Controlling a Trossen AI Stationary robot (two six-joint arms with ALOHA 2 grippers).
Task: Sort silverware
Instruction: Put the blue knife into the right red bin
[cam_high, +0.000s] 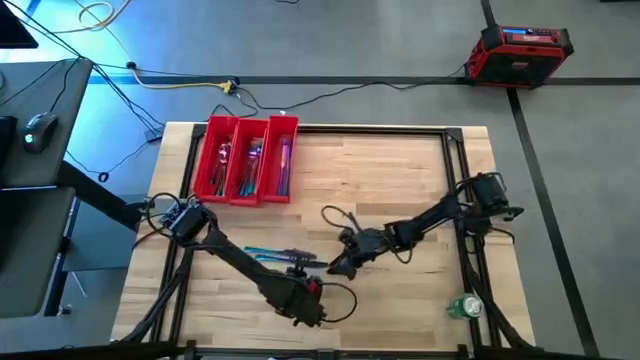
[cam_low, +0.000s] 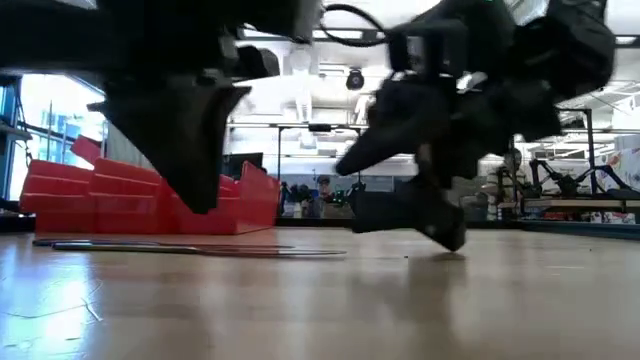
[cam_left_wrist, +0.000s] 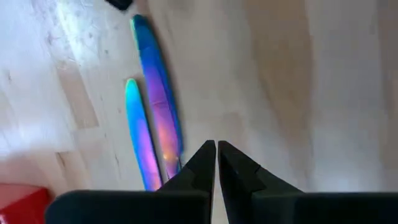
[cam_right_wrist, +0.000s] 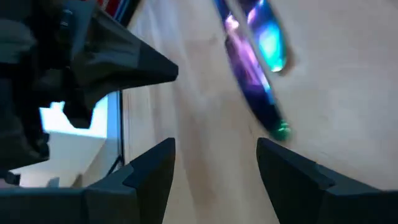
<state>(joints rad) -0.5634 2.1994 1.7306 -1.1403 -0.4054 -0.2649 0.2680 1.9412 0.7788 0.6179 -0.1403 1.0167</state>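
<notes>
Several pieces of iridescent silverware (cam_high: 272, 257) lie flat on the wooden table, left of centre; the low view shows the silverware (cam_low: 190, 248) as a thin line. My left gripper (cam_high: 298, 272) hangs shut just above the table, with two blue-pink silverware handles (cam_left_wrist: 155, 106) beside its tips (cam_left_wrist: 216, 148). My right gripper (cam_high: 335, 267) stands open and low over the table to the right of these pieces, and the ends of two pieces (cam_right_wrist: 256, 81) lie just ahead of its fingers (cam_right_wrist: 214, 155). More silverware lies in the red tray (cam_high: 245, 158).
The red three-compartment tray (cam_low: 130, 200) stands at the table's far left. A green can (cam_high: 466, 306) sits near the front right corner. Bare wood (cam_high: 400, 170) lies between the tray and the right arm. The left gripper (cam_right_wrist: 124, 62) shows close by in the right wrist view.
</notes>
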